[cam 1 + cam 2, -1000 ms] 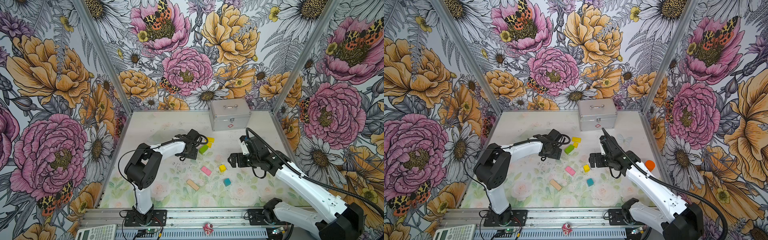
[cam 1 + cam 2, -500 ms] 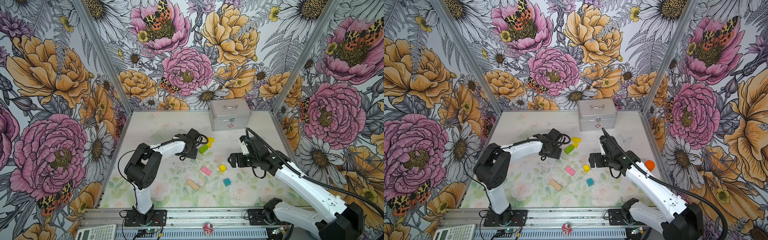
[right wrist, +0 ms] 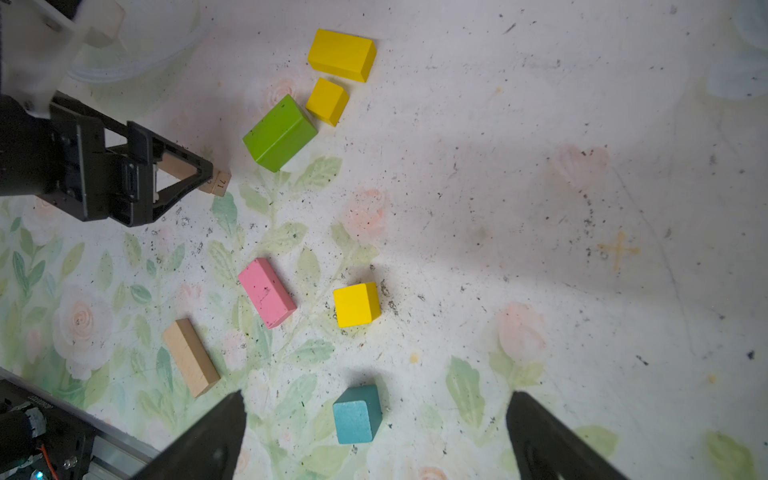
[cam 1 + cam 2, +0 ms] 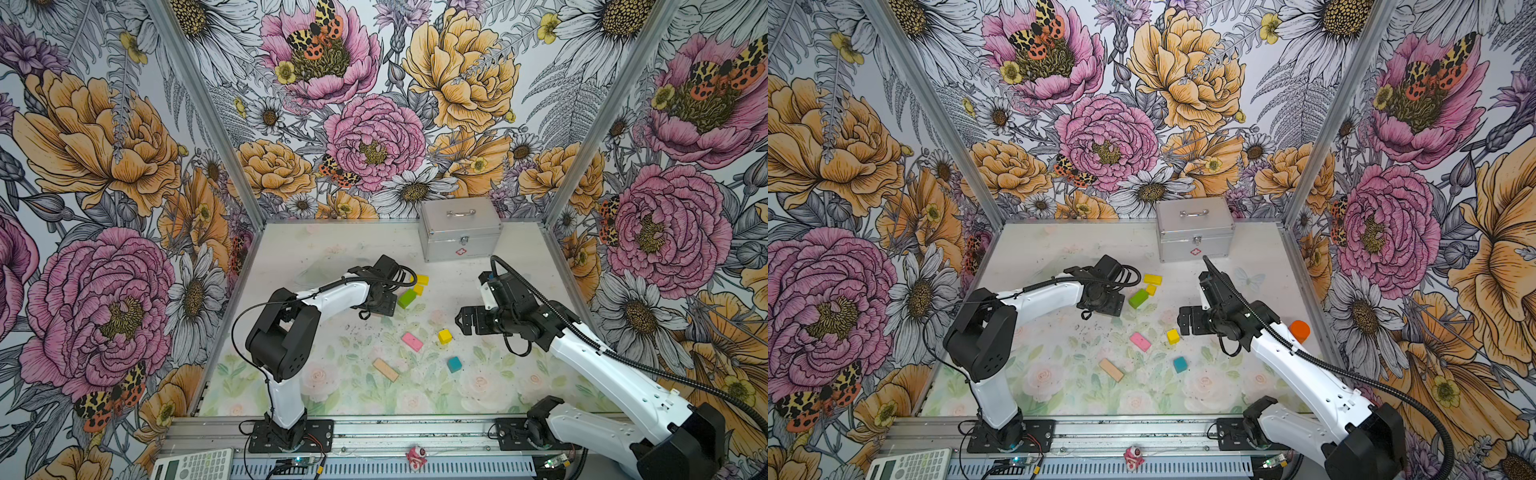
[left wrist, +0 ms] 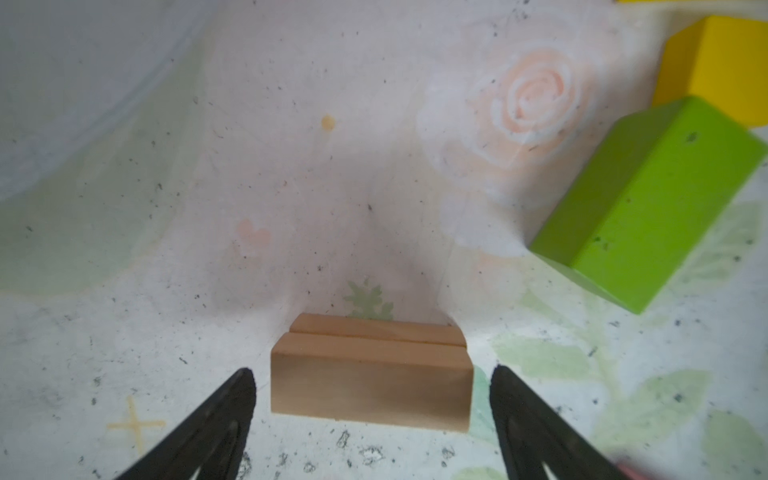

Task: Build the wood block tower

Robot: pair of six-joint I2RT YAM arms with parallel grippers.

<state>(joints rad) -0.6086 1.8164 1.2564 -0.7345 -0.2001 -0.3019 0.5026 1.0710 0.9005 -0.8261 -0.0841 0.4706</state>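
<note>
My left gripper (image 5: pixel 372 371) is open and low over the mat, its jaws on either side of two plain tan bars (image 5: pixel 370 386) stacked one on the other, with a gap at each fingertip. These bars are all that shows of the tower. Beside it lie the green bar (image 4: pixel 406 298), a yellow cube (image 4: pixel 418 289) and the yellow slab (image 4: pixel 422 279). My right gripper (image 4: pixel 463 322) hangs open above the mat, holding nothing. Loose below it are the pink slab (image 3: pixel 267 292), another yellow cube (image 3: pixel 356 304), the teal cube (image 3: pixel 357 415) and a third tan bar (image 3: pixel 191 357).
A silver metal case (image 4: pixel 459 228) stands against the back wall. An orange object (image 4: pixel 1300 330) sits by the right wall behind my right arm. A calculator (image 4: pixel 193 465) lies on the front rail. Flowered walls close in three sides.
My left gripper's jaws have spread a little wider around the tan bars. My left arm has shifted slightly; all the blocks stay where they were.
</note>
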